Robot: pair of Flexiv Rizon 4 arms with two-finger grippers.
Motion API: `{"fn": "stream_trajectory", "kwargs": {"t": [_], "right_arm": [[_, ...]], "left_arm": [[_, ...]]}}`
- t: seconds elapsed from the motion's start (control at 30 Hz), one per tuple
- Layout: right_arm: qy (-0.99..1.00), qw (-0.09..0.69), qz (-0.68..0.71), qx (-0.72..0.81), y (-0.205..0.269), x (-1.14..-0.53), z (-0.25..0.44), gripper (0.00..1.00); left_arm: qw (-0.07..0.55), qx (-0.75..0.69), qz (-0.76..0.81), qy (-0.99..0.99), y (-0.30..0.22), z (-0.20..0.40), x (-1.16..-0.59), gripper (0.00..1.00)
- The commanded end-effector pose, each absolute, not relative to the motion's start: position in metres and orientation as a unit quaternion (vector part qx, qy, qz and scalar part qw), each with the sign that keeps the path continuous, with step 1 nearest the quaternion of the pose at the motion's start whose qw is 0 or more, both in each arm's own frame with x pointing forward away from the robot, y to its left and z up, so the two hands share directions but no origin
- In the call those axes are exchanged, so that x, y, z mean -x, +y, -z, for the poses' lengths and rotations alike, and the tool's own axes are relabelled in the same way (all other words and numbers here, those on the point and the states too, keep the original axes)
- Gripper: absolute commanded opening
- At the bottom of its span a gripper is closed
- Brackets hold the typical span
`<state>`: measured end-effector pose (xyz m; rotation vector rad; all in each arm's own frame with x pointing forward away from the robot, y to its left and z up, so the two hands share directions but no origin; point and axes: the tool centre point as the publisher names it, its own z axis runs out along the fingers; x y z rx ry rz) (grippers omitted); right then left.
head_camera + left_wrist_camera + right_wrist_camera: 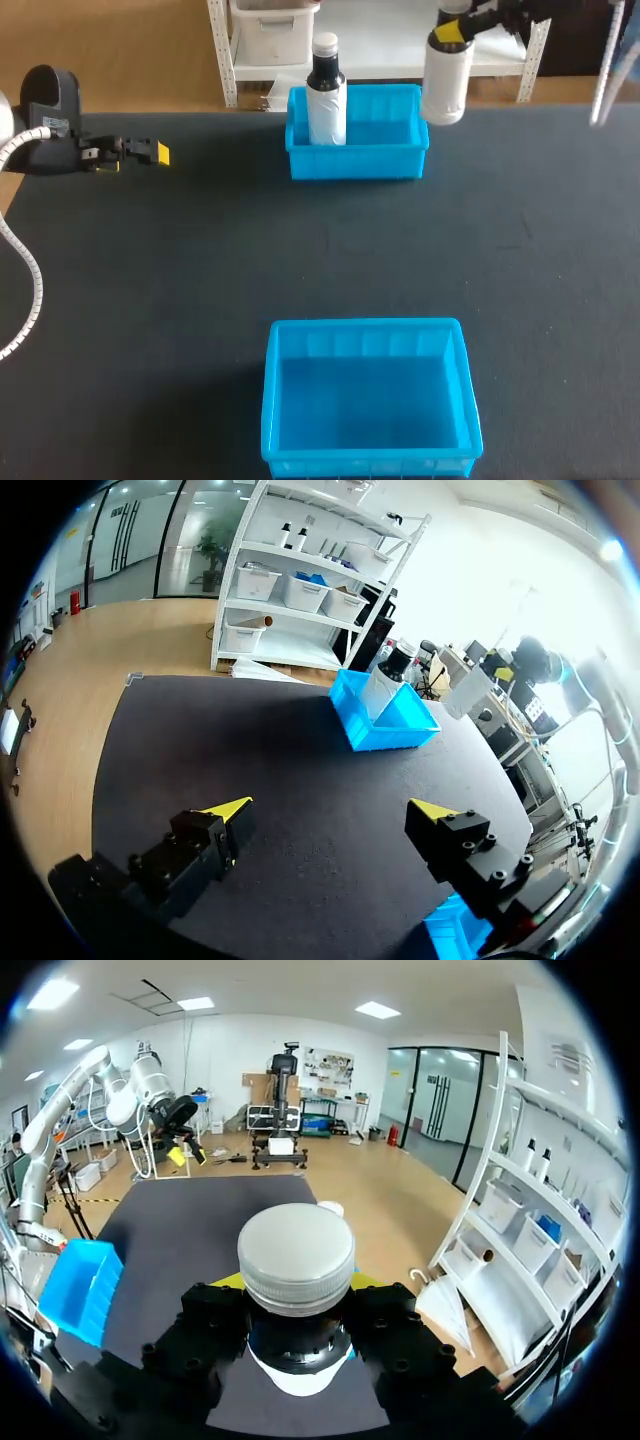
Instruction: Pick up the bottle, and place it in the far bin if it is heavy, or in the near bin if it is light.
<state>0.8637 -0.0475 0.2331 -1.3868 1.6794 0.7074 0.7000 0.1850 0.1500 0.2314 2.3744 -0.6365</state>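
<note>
Bottle is up off the bench, hanging just over the right wall of the far bin, my right end effector clamped on its neck under the wide ribbed cap. It's white and smooth and looks like stiff plastic. I'd judge the body slick, so the neck under the cap's lip is the safe hold. Heavy or light? Looks alone won't say. No writing I can read. A second bottle stands inside the far bin's left end. The near bin sits well apart. My left end effector is spread wide at the bench's left.
</note>
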Motion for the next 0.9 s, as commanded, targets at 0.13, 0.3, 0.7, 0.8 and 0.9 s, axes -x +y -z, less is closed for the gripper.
{"fn": "stream_trajectory", "kwargs": {"t": [0.13, 0.3, 0.7, 0.8, 0.9], "right_arm": [[0.651, 0.393, -0.306, 0.572, -0.029, -0.902, -0.234, 0.0], [0.643, 0.392, -0.312, 0.579, -0.017, -0.912, -0.235, 0.0], [0.63, 0.378, -0.336, 0.59, 0.01, -0.923, -0.216, 0.0], [0.628, 0.376, -0.34, 0.59, 0.014, -0.925, -0.212, 0.0], [0.627, 0.374, -0.344, 0.59, 0.017, -0.926, -0.207, 0.0]], "left_arm": [[0.33, -0.088, 0.243, 0.908, 0.185, -0.15, -0.7, 1.0], [0.33, -0.088, 0.243, 0.908, 0.185, -0.15, -0.7, 1.0], [0.33, -0.088, 0.243, 0.908, 0.185, -0.15, -0.7, 1.0], [0.33, -0.088, 0.243, 0.908, 0.185, -0.15, -0.7, 1.0], [0.33, -0.088, 0.243, 0.908, 0.185, -0.15, -0.7, 1.0]]}}
